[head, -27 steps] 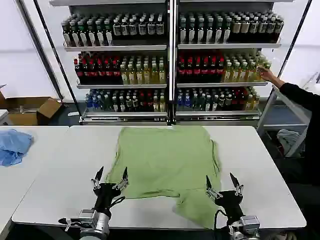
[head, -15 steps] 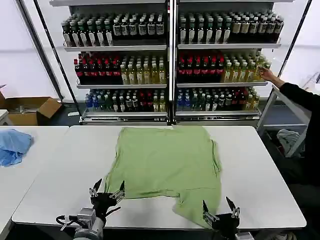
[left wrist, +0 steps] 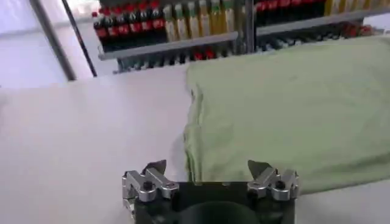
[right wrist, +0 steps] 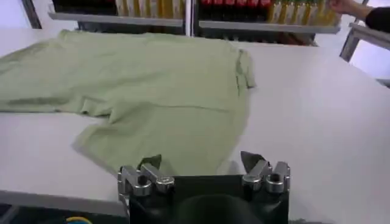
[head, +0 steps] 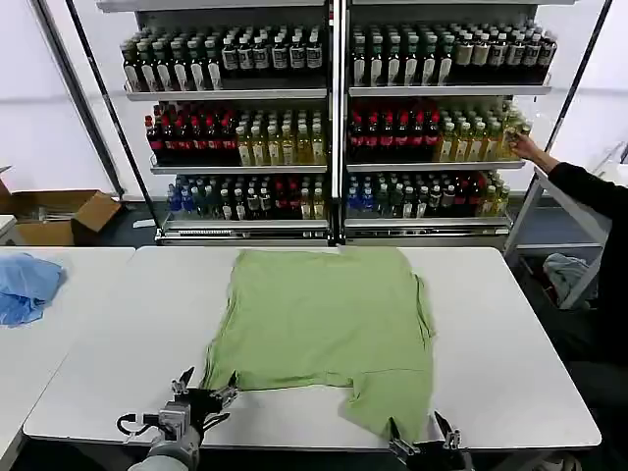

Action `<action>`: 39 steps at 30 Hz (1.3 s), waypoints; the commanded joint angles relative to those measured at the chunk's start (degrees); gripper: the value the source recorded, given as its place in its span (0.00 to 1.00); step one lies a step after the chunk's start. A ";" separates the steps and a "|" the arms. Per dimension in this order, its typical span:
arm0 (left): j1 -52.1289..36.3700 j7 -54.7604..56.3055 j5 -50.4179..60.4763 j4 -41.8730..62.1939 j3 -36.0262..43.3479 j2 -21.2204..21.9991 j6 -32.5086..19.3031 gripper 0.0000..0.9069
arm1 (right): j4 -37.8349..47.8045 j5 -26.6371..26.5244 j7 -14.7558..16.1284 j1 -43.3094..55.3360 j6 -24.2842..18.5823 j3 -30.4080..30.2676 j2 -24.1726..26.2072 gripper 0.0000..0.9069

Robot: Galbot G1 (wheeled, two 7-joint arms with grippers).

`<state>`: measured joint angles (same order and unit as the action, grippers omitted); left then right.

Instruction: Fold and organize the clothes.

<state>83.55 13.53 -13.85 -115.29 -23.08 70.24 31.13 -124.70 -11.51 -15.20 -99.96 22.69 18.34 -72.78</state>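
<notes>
1. The light green short-sleeved polo shirt [head: 324, 329] is lying spread on the white worktop [head: 510, 334], print side hidden, with one near flap sagging toward the front edge.
2. The left gripper [head: 201, 394] is sitting at the shirt's near-left corner, jaws wide and holding nothing.
3. The right gripper [head: 424, 449] is hovering low at the worktop's front edge beside the sagging flap, jaws wide and empty.
4. Judgement: each gripper should be pinching a single cloth layer at a hem corner, then lifting evenly so the fold lands square.
5. The small light blue cloth [head: 27, 285] is lying well apart on the robot's left.

plain light green polo shirt [head: 324, 329]
</notes>
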 commanded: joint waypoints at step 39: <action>7.03 -2.23 -6.70 -12.95 -4.46 -1.30 -9.94 0.03 | -13.11 -3.66 2.82 -10.17 -10.02 9.71 5.54 0.00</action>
<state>88.60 11.41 -19.48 -121.57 -25.49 69.25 23.43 -133.20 -14.74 -12.63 -106.98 14.58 24.65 -68.77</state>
